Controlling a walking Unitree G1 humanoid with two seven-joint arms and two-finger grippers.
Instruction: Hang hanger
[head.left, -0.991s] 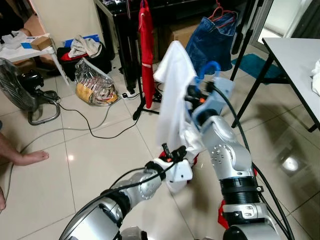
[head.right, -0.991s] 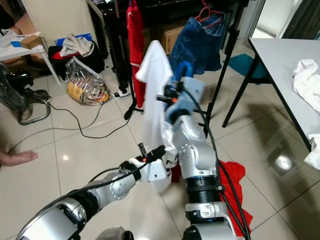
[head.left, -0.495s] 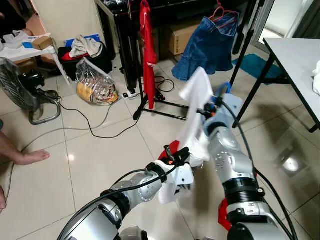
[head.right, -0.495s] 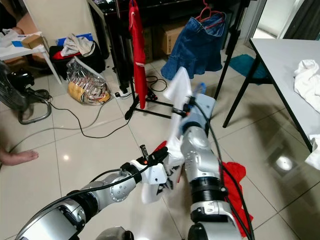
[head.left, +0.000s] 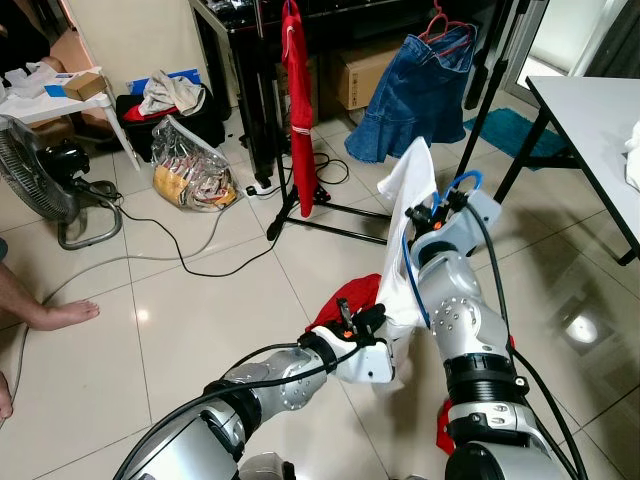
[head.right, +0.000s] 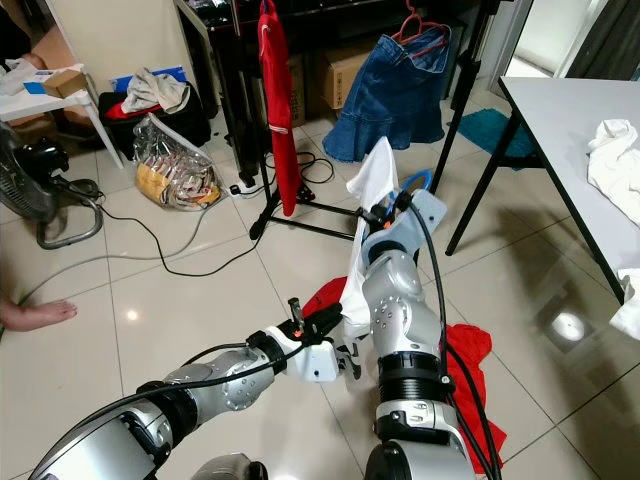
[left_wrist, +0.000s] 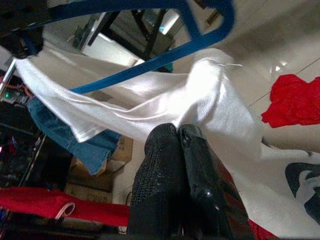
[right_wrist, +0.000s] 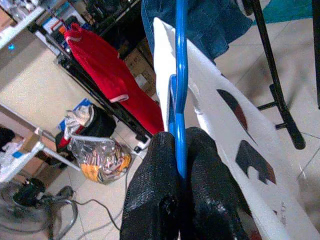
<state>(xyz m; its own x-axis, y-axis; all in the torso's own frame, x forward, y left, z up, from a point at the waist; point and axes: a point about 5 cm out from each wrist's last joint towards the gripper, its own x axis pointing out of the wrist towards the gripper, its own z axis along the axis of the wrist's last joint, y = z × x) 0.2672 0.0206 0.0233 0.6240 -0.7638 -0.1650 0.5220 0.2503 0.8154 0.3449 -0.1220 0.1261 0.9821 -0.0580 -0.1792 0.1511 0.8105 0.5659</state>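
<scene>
— Where are you standing?

— On a glossy pale tiled floor (head.left: 200, 300) in a cluttered room. A black clothes rack (head.left: 262, 90) stands ahead with a red garment (head.left: 297, 90) hanging from it, a denim skirt (head.left: 420, 85) on a red hanger hangs further right, and a white worktop (head.left: 590, 110) on black legs runs along my right. A fan (head.left: 40, 185) sits at my left, a black cable trails over the tiles, and a person's bare foot (head.left: 55, 315) rests at the edge.

— And the hanger?

— The blue hanger (right_wrist: 179, 75) is a thin, smooth plastic one, held up in front of me over the floor, short of the rack. My right jaws (right_wrist: 182, 150) are closed on its bar. A white T-shirt (head.left: 405, 240) with dark print drapes from it in soft folds.

— Your left side?

— My left jaws (left_wrist: 177, 145) are pressed together, pinching the shirt's limp cloth low down. Red cloth (head.right: 465, 350) lies crumpled on the tiles beneath.
</scene>
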